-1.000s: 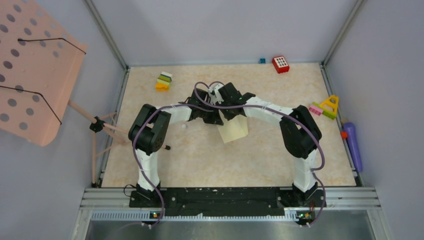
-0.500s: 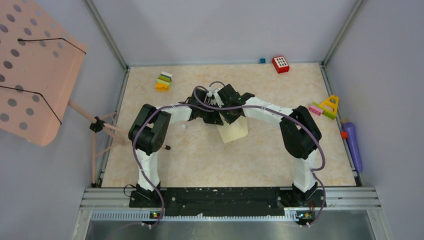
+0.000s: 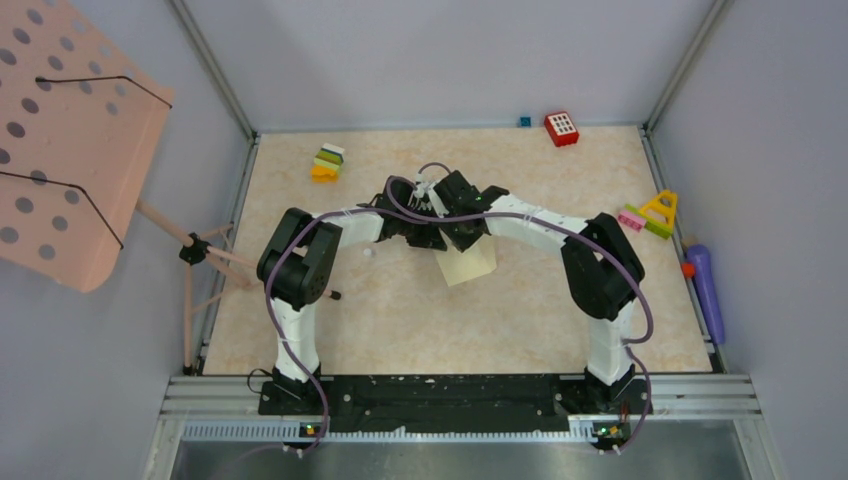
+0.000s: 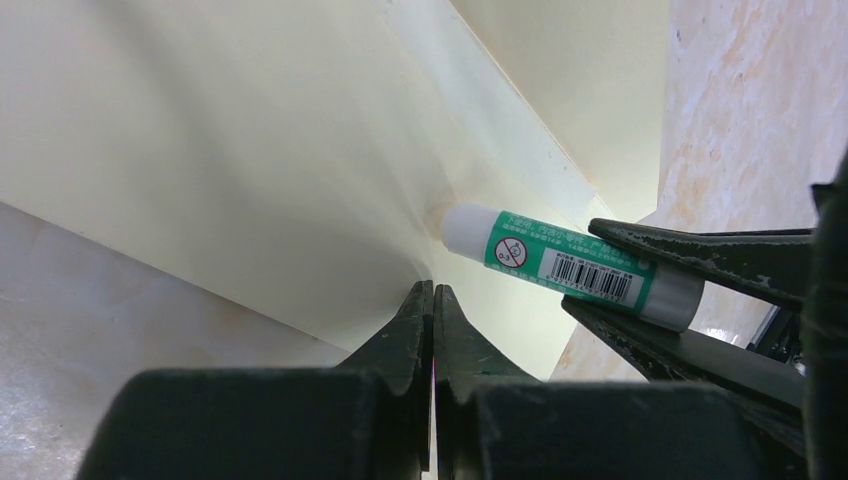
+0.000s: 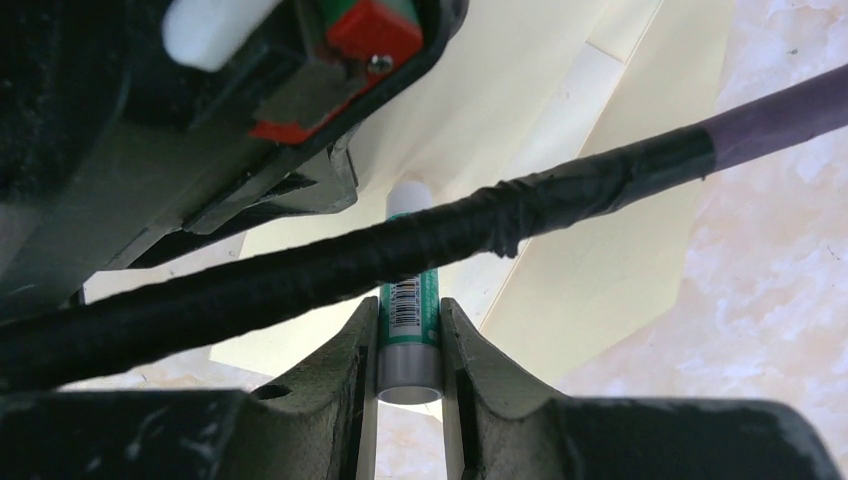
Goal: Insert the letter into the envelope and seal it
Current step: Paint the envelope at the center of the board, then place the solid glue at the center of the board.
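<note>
The left gripper (image 4: 432, 295) is closed tight, and its tips press on the envelope (image 4: 250, 150) – creases in the paper run toward them. The right gripper (image 5: 408, 312) clamps a glue stick (image 4: 565, 265), whose white end touches the paper. Both meet above the middle of the table (image 3: 500, 310), and the envelope is there too. From above, the grippers cover its far part, so its long axis cannot be told. The visible part sits skewed on the table – one corner points to the near edge. In the right wrist view a taped cable (image 5: 560, 195) crosses the glue stick and hides its middle.
</note>
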Available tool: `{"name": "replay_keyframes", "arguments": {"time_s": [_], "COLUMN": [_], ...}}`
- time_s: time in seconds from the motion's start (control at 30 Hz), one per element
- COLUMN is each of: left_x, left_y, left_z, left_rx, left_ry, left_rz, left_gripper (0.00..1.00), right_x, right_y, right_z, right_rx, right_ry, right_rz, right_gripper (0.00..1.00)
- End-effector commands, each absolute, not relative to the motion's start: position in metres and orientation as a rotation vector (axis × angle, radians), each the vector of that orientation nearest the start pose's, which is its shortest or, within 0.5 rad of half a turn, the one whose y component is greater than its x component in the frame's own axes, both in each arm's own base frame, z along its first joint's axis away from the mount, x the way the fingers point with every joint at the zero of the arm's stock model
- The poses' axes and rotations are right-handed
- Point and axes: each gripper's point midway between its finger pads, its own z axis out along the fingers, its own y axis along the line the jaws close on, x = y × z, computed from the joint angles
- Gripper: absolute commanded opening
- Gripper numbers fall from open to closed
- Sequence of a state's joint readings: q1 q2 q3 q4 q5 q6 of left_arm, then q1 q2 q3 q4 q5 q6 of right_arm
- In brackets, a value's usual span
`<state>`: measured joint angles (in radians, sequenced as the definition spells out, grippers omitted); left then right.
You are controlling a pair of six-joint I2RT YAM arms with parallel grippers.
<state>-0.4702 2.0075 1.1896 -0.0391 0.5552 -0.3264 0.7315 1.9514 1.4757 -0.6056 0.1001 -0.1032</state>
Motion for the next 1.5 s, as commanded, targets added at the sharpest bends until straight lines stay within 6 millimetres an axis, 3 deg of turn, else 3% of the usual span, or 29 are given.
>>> {"name": "replay_keyframes", "arguments": {"time_s": [0.0, 0.5, 0.63, 0.77, 0.9, 1.03, 1.07, 1.27, 1.47], "left_x": [0.337, 0.337, 0.338, 0.345, 0.349, 0.349, 0.348, 0.346, 0.344], "left_y": [-0.285, -0.285, -0.286, -0.285, -0.284, -0.287, -0.287, -0.294, -0.296], "left_z": [-0.018, -0.017, -0.014, -0.002, 0.009, 0.017, 0.019, 0.031, 0.036], "left_rx": [0.466, 0.467, 0.487, 0.529, 0.569, 0.614, 0.622, 0.676, 0.722], "left_ry": [2.625, 2.623, 2.606, 2.551, 2.494, 2.449, 2.442, 2.397, 2.38], "left_rz": [-0.87, -0.868, -0.874, -0.848, -0.835, -0.858, -0.863, -0.922, -0.938], "left_gripper": [0.0, 0.0, 0.0, 0.0, 0.0, 0.0, 0.0, 0.0, 0.0], "right_x": [0.334, 0.312, 0.312, 0.32, 0.329, 0.349, 0.354, 0.388, 0.4], "right_y": [0.282, 0.276, 0.276, 0.269, 0.253, 0.222, 0.207, 0.151, 0.133], "right_z": [0.08, 0.094, 0.106, 0.133, 0.152, 0.165, 0.159, 0.169, 0.159], "right_rx": [-1.087, -1.158, -1.148, -1.076, -1.003, -0.879, -0.844, -0.694, -0.675], "right_ry": [2.412, 2.43, 2.384, 2.298, 2.227, 2.128, 2.122, 1.874, 1.824], "right_rz": [0.085, 0.108, 0.132, 0.172, 0.191, 0.143, 0.111, -0.086, -0.154], "right_gripper": [0.0, 0.0, 0.0, 0.0, 0.0, 0.0, 0.0, 0.0, 0.0]}}
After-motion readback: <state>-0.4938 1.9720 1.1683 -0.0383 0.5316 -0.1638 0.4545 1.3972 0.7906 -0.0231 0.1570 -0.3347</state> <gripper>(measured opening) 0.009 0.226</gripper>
